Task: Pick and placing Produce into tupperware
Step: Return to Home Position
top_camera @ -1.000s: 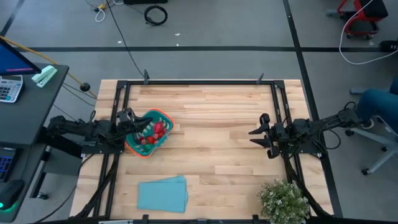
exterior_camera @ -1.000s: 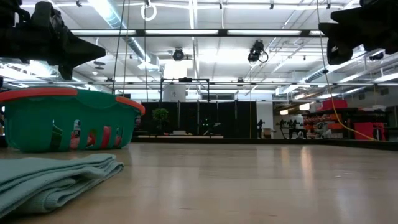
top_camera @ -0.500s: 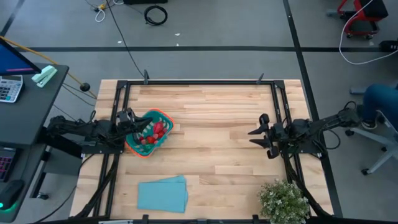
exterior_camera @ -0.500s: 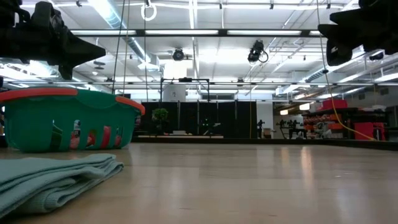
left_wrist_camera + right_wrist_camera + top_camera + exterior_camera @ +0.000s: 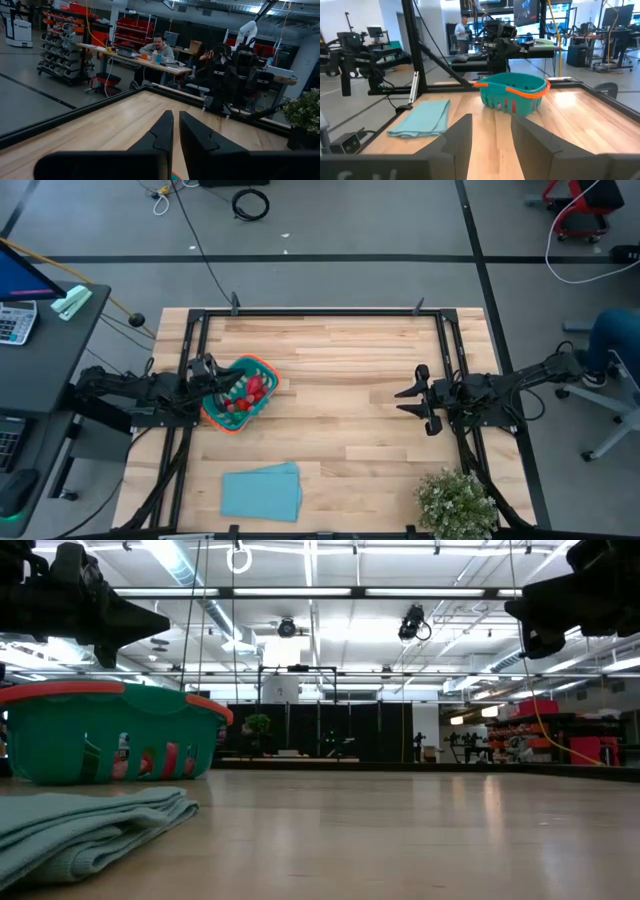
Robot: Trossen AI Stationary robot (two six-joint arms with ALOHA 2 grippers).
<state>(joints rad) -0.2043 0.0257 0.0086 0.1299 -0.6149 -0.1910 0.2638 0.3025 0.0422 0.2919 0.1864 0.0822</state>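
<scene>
The teal tupperware [image 5: 239, 394] with an orange rim stands on the left part of the table; red and pink produce [image 5: 250, 393] lies inside it. It also shows in the low view [image 5: 110, 735] and the right wrist view [image 5: 512, 92]. My left gripper [image 5: 240, 383] hovers above the tub, its fingers shut with only a thin slit between them [image 5: 176, 131], holding nothing. My right gripper [image 5: 408, 395] is open [image 5: 491, 134], raised over the table's right side and pointing toward the tub.
A folded light-blue cloth [image 5: 261, 491] lies near the table's near edge, left of centre. A bushy potted plant [image 5: 457, 502] stands at the near right corner. Bare wood lies between the two grippers. People sit at desks beyond the table.
My right gripper has moved a little toward the table's left, toward the tub, staying open. The left arm and the tub have kept still.
</scene>
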